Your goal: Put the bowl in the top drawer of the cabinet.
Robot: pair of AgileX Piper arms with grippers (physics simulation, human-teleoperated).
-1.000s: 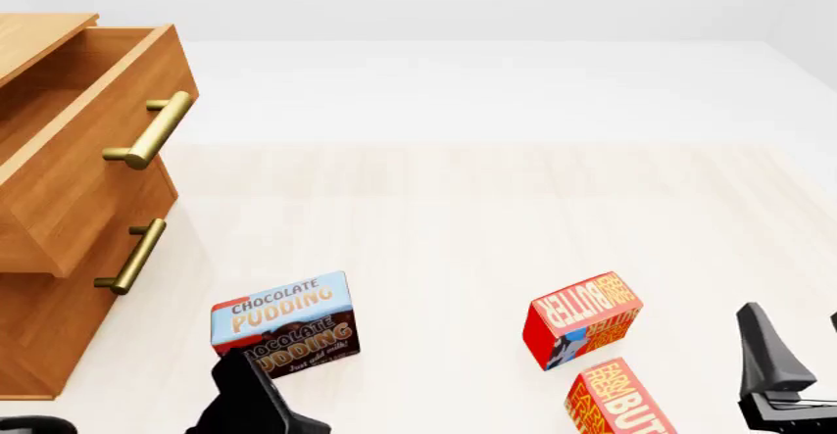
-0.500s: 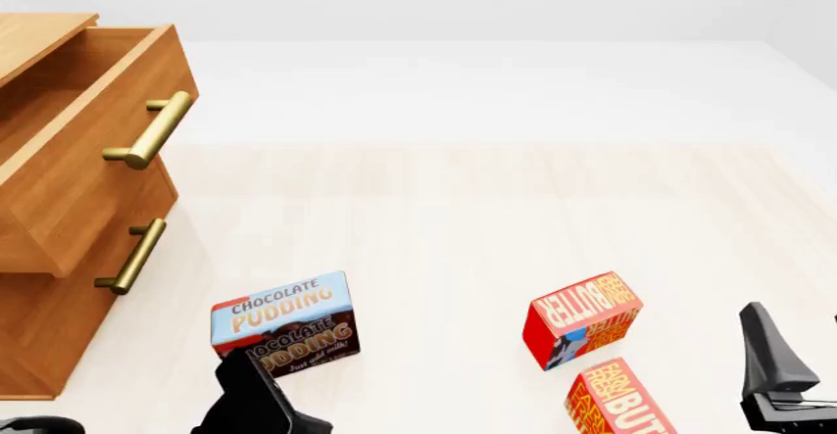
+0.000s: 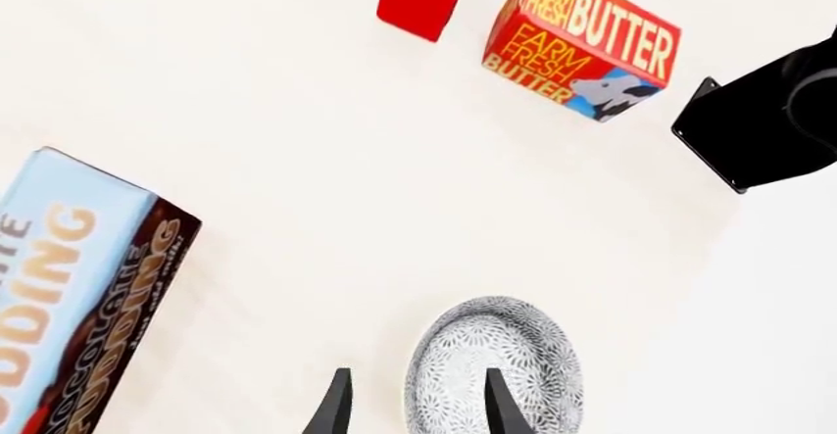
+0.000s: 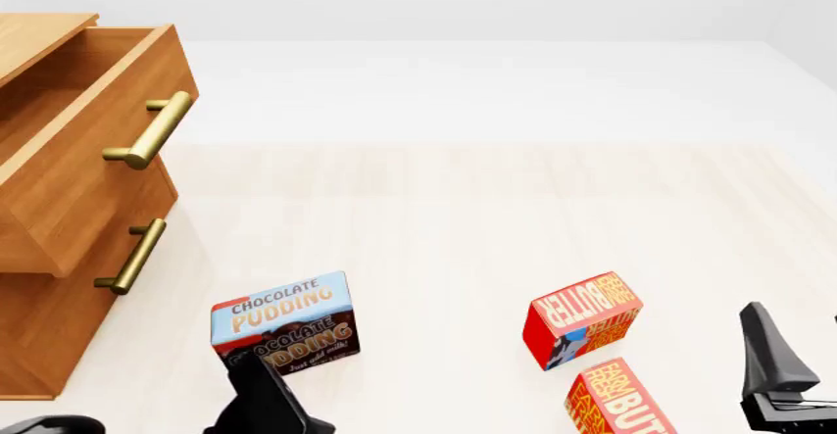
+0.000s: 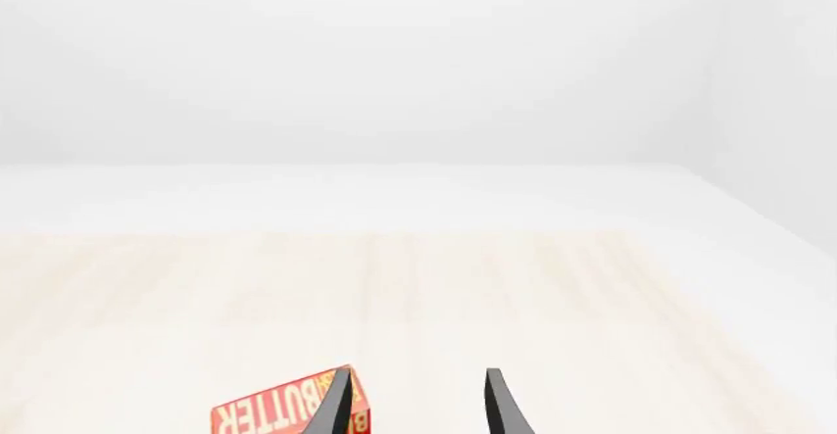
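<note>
Left arm (image 4: 269, 405) dropped lower; fingers (image 3: 337, 409) parted, one over bowl (image 3: 497, 375) rim, nothing gripped.

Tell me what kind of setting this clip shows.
Likely a simulated tabletop test scene, not a real room: a featureless pale wood-grain table against blank white, a warm brown wooden cabinet with brass handles, and scattered grocery props such as a chocolate pudding box and red butter boxes.
</note>
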